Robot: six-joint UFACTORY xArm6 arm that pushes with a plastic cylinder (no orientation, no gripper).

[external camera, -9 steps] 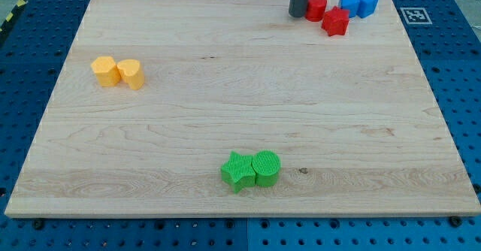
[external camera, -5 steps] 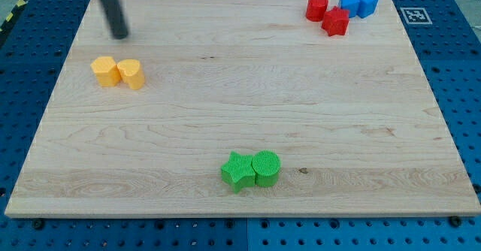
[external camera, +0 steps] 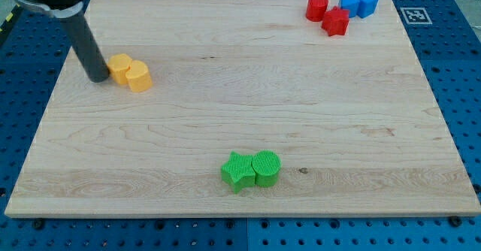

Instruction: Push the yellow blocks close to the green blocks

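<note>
Tip of the tool is sitting on the counter at the view's left, pressing against the left side of the yellow hexagon block. Tool is a plain rod, so nothing is spreading or pinching; it is only bearing sideways on the block.

Yellow hexagon block is touching the yellow rounded block, which is lying just to its right and slightly lower in the view. Pair is sitting near the counter's left edge, upper half.

Green star block and green round block are touching each other, bottom centre of the counter, well apart from the yellows.

Handling, as judgement: blocks are looking like small rigid plastic, light, sliding easily on smooth wood. No gripping possible, so contact point is mattering. Pushing off-centre is likely spinning a block or splitting the pair, since the two are only resting against each other. Target is lying down and to the right, so I'm thinking the tip is needing to bear on the upper-left faces, in line with the pair's middle and the greens. Current contact is looking more left than upper-left, so the push is likely running too far right.

Red blocks and blue blocks are clustering at the top right, out of the way.
</note>
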